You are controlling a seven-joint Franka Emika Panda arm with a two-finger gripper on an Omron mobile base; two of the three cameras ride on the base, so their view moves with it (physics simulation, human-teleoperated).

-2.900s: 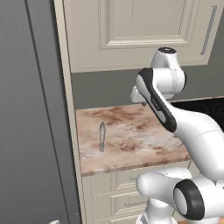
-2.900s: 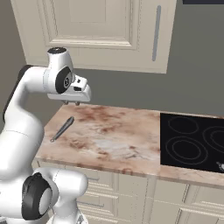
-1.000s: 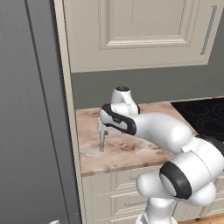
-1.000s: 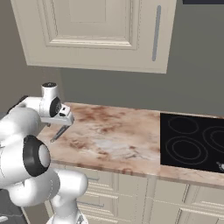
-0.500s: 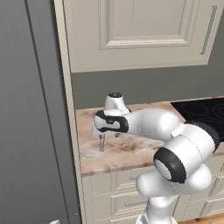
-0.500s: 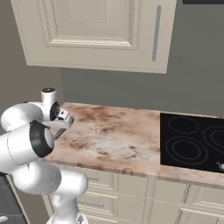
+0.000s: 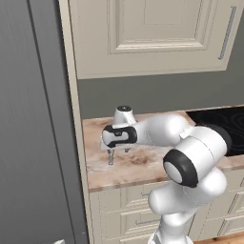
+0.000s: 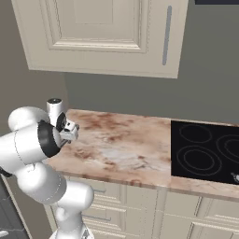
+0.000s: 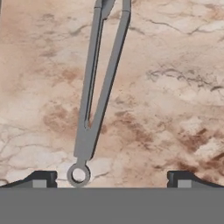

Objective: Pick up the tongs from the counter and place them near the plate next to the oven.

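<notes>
the tongs (image 9: 94, 87) lie flat on the table (image 9: 175, 87). the claw (image 9: 109, 177) hangs wide over their ringed end, holding nothing.

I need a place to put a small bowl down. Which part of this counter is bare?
The beige mottled stone counter is bare from its middle to the black glass cooktop. Crowded: the left end by the tall grey panel, where the slim grey metal tongs lie under the open gripper.
</notes>
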